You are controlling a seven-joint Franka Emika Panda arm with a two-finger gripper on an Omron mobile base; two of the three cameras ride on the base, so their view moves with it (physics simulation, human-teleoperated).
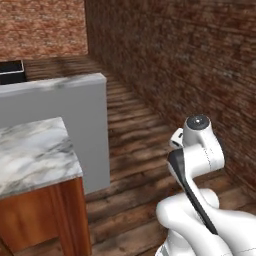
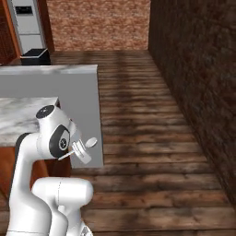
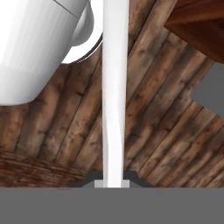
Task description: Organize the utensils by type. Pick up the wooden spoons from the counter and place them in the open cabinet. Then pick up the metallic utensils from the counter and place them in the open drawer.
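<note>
Gripper (image 3: pixel 113 183) clamped on a slim pale utensil (image 3: pixel 114 87), apparently the metallic spoon, carried low over the plank floor (image 3: pixel 166 131) just right of the counter (image 1: pixel 35 150). Probably mid-carry; next calls for reaching the open drawer.

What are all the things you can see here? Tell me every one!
counter: one, white marble with grey veins on reddish-brown wood, left side
ledge: one, grey, raised along the counter's back
black box: one, black, beyond the ledge, far left
tall unit: one, pale grey, at the back wall, left
floor: brown wooden planks, middle
brick walls: reddish-brown, back and right side
pale spoon: one, silver-white, held in the pincer
arm: one, white with dark joints, folded low by the counter
pincer: one, dark tips, shut on the pale spoon
</note>
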